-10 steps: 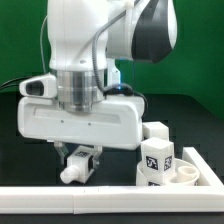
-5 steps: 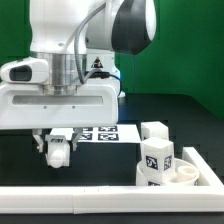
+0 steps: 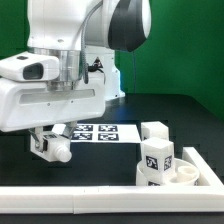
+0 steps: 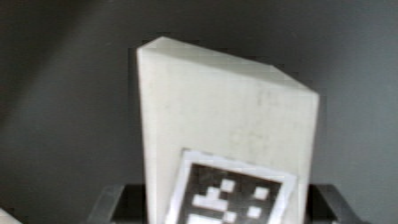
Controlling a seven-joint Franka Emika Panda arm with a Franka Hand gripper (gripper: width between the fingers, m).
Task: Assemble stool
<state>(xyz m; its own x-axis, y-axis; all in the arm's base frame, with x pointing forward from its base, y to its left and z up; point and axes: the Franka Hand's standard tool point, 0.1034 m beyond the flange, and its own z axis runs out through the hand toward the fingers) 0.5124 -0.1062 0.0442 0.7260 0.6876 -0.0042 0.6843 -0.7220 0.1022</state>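
My gripper (image 3: 50,146) is shut on a white stool leg (image 3: 59,153) and holds it tilted above the black table, at the exterior view's left. In the wrist view the leg (image 4: 222,110) fills the picture, its black-and-white tag low between my dark fingers (image 4: 128,203). The gripper (image 4: 228,206) closes on the leg's tagged end. At the exterior view's right, a tagged leg (image 3: 157,162) stands in the round white seat (image 3: 192,170), and another leg (image 3: 155,131) stands behind it.
The marker board (image 3: 102,133) lies flat on the table behind my gripper. A white rail (image 3: 110,200) runs along the front edge. The arm's broad white body (image 3: 55,100) hides the table's back left.
The arm has moved toward the exterior view's left with the leg in the gripper, and the leg has turned. The marker board has come into view behind it.
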